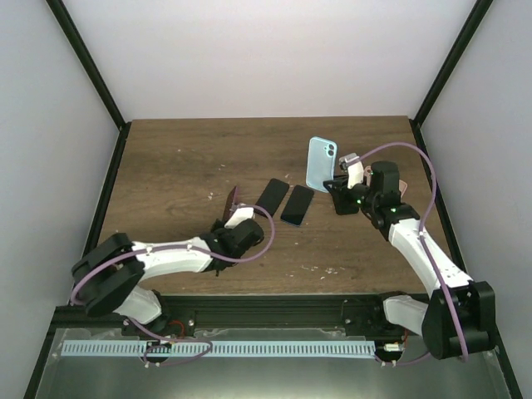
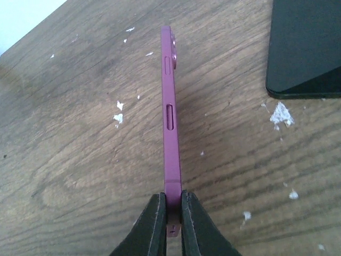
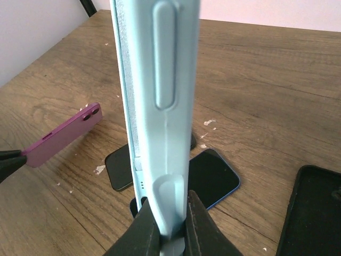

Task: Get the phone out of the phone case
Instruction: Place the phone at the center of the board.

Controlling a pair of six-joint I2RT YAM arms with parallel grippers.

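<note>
Brown wooden table: right of centre, the right gripper clamps the upright light-blue rubber phone case. The left gripper clamps a thin purple slab. Extraction seems done; next, the phone must be let go.

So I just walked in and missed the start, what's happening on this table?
Each arm holds a thing edge-on: the left gripper is shut on a purple phone, the right gripper on a blue case. Two dark phones lie flat between them, a black case by the right gripper. The held case has no phone inside.
</note>
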